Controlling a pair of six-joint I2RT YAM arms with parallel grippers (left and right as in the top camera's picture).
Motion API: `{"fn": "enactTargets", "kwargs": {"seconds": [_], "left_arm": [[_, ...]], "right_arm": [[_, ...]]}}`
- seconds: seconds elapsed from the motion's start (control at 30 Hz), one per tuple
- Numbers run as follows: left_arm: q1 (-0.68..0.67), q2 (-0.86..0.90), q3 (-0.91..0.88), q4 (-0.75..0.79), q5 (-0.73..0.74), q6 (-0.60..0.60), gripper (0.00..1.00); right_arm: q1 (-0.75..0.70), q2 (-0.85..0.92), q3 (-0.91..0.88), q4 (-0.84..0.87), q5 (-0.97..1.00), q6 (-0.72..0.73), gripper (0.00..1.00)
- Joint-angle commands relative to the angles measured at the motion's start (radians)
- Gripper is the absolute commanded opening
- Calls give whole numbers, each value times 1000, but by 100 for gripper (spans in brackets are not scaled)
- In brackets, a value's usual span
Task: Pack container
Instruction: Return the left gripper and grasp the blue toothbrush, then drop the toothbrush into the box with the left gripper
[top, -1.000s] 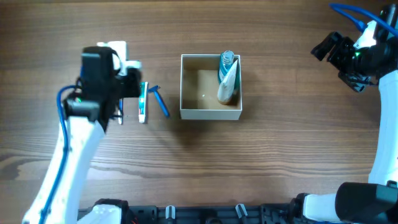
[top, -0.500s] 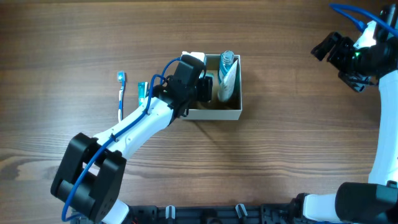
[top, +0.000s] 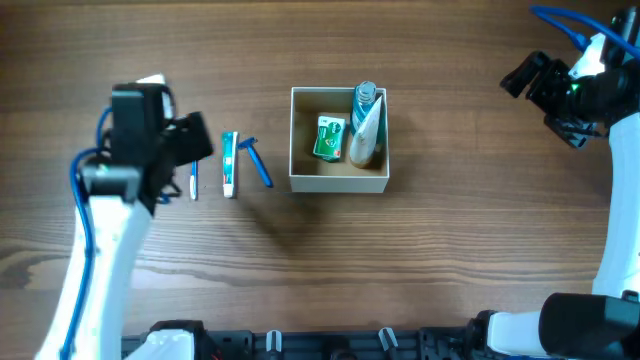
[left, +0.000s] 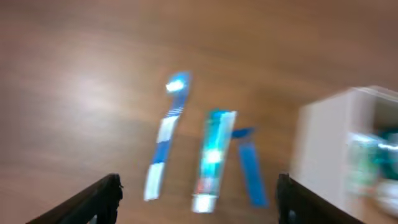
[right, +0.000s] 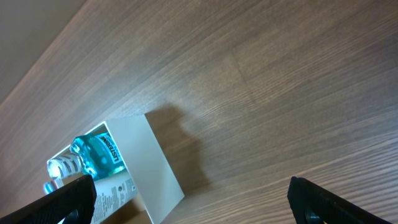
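Note:
The container (top: 337, 181) is a white-walled cardboard box with a tan inside at the table's middle; it also shows in the left wrist view (left: 323, 149) and the right wrist view (right: 158, 162). Inside lie a green packet (top: 328, 138), a blue mouthwash bottle (top: 366, 98) and a white tube (top: 366, 135). Left of the box lie a blue razor (top: 257, 162), a toothpaste tube (top: 230, 163) and a toothbrush (top: 194, 180). My left gripper (top: 198, 142) is open and empty just left of them (left: 196, 199). My right gripper (top: 530, 80) is open and empty at the far right (right: 193, 199).
The wooden table (top: 450, 250) carries nothing else. The arm bases sit along the front edge.
My left arm reached into the box, left the green packet there, and swung back left over the toothbrush. The right arm has not moved.

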Motion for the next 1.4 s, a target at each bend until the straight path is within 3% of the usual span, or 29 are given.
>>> {"fn": "enactTargets", "kwargs": {"seconds": [0.0,0.27,0.37,0.5,0.7,0.83,0.93,1.03,1.13,1.23,1.37], "left_arm": [[114,203,-6,2,124,221,80],[114,594,-6,209,111,321,75],[114,623,-6,263,90,321,57],[114,625,-6,308,90,320,42],[100,625,-6,288,113,316,4],[68,594,0,263,121,215,4],[0,479,67,138,122,203,4],[-161,317,150,19,121,203,4],[-370,193,154,56,116,203,4],[-492,200,154,130,78,203,4],[-525,288,154,278,68,241,4]], "right_arm": [[-4,-2,16,2,-9,14,100],[-4,-2,16,2,-9,14,100],[-4,-2,16,2,-9,14,100],[-4,-2,16,2,-9,14,100],[-4,-2,16,2,-9,14,100],[-4,-2,16,2,-9,14,100],[-4,-2,16,2,-9,14,100],[-4,-2,16,2,-9,14,100],[-4,-2,16,2,-9,14,100],[-4,-2,16,2,-9,14,100],[-4,-2,16,2,-9,14,100]]}}
